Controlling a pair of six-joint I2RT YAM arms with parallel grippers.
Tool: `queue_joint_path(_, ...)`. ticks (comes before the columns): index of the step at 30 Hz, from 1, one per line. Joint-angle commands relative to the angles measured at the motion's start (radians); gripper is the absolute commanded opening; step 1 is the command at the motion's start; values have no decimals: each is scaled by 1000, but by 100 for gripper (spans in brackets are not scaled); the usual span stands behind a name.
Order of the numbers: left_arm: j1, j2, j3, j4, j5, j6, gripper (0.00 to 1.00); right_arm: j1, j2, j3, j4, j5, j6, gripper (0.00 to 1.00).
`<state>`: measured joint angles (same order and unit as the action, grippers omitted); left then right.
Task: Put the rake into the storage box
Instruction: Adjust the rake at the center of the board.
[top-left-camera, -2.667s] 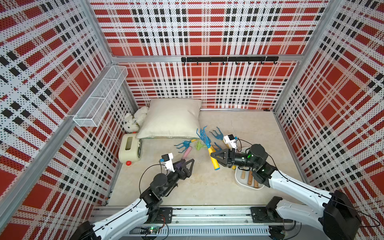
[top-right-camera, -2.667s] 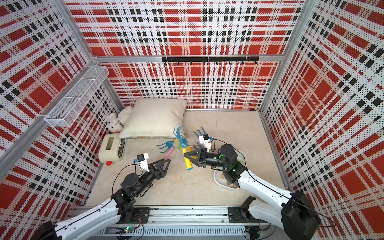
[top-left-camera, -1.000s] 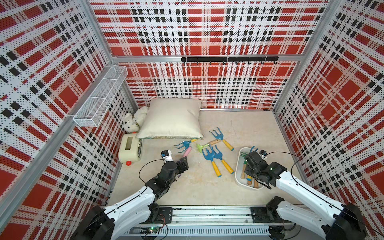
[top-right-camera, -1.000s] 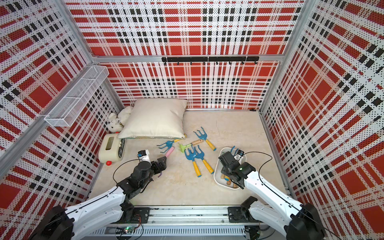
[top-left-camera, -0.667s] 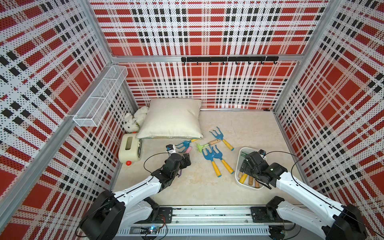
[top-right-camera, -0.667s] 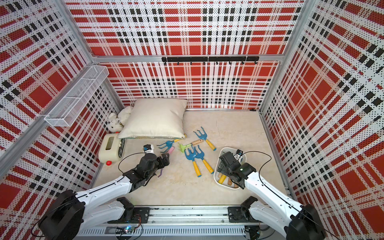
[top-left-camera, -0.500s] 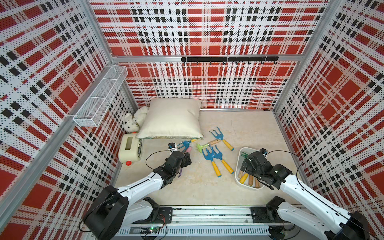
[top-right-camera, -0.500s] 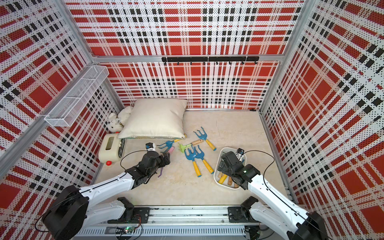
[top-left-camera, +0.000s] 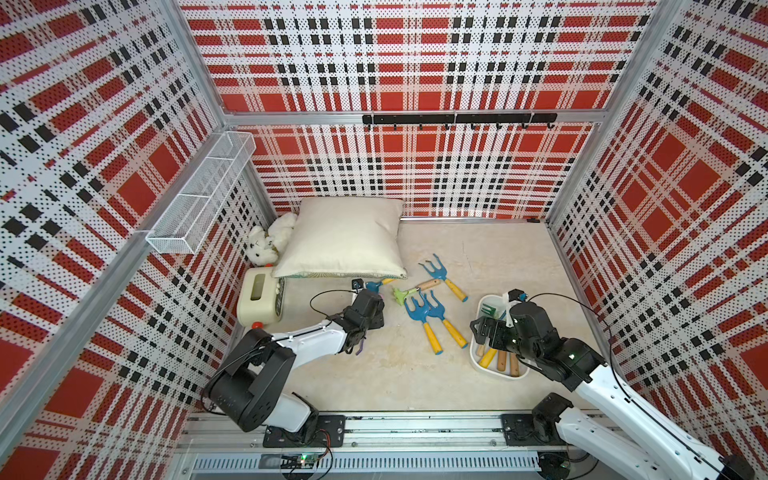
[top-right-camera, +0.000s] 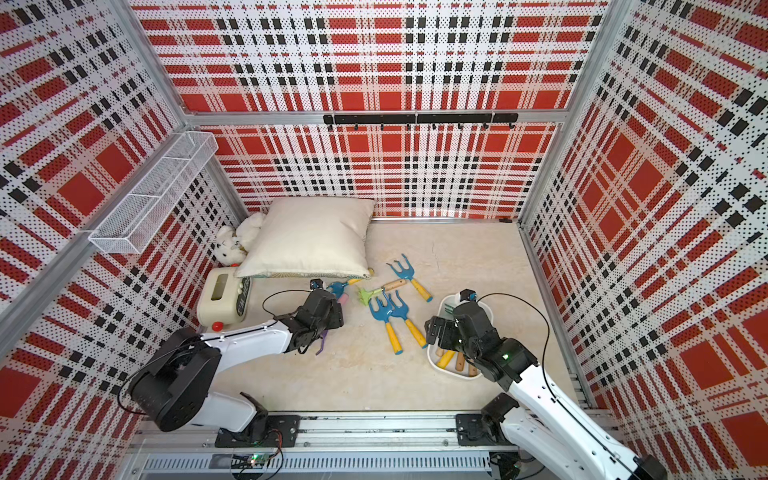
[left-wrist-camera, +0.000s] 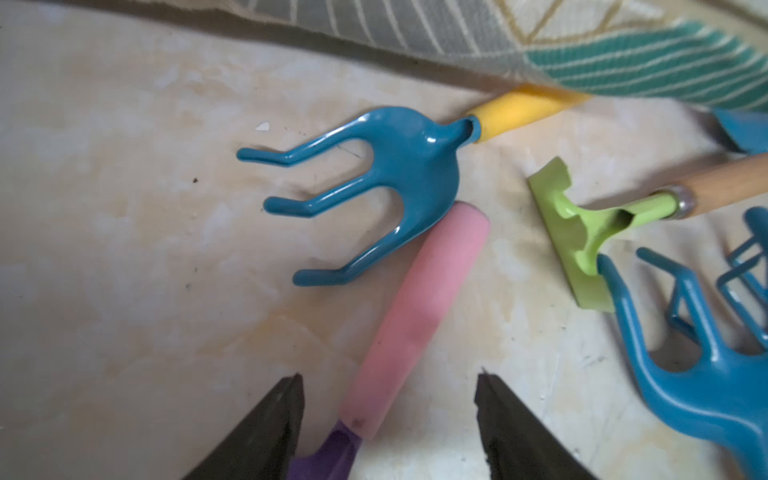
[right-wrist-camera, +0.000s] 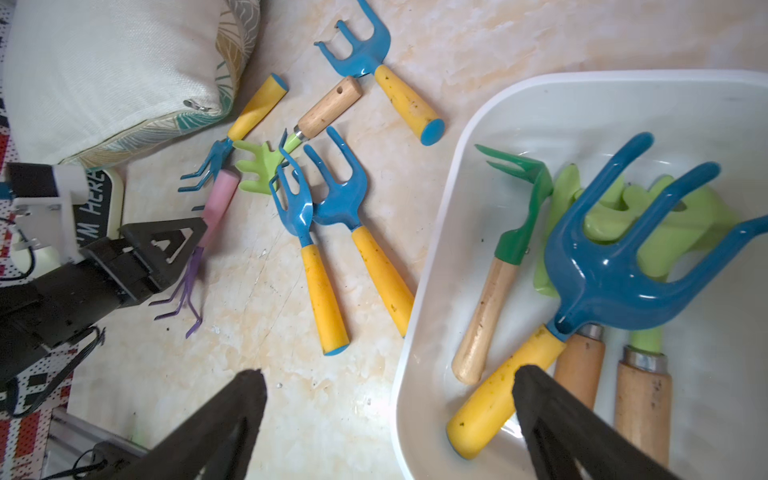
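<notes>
The storage box (top-left-camera: 505, 376) is a shallow white tub at the right, holding several hand rakes. A blue rake with a yellow handle (right-wrist-camera: 615, 266) lies on top of them. My right gripper (right-wrist-camera: 388, 370) hangs open over the box's near-left rim (right-wrist-camera: 457, 145), holding nothing. A purple rake with a pink handle (left-wrist-camera: 419, 299) lies on the floor left of centre. My left gripper (left-wrist-camera: 388, 378) is lowered over its neck. Its jaws stand open on either side of the handle, with a gap on both sides. Purple tines (top-right-camera: 322, 343) stick out below the left gripper (top-right-camera: 328, 324).
Two blue rakes (top-left-camera: 432, 320) lie side by side mid-floor, another (top-left-camera: 442, 276) behind them, and a green one (top-left-camera: 409, 292). One blue rake (top-left-camera: 376, 284) lies partly under the pillow (top-left-camera: 345, 237). A cream box (top-left-camera: 259, 301), plush toy (top-left-camera: 266, 245) and wire basket (top-left-camera: 199, 199) are at left.
My right arm carried a blue rake to the box, opened and left it inside. My left arm reached forward and down over the pink-handled rake, and its jaws have narrowed.
</notes>
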<state>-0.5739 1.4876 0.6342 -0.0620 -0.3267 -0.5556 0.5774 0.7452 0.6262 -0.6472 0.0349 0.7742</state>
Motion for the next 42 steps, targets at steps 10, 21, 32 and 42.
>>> queue_joint_path(10,-44,287,324,-114,37,152,81,-5,-31,-11,18,-57,-35,100)
queue_joint_path(21,-168,141,174,-109,89,86,77,-5,-41,-5,3,-75,-57,100)
queue_joint_path(32,-395,-161,-76,-25,165,-147,76,5,23,-11,78,-212,-95,99)
queue_joint_path(42,-211,-546,-146,-211,-27,-249,77,183,295,139,167,-199,-214,86)
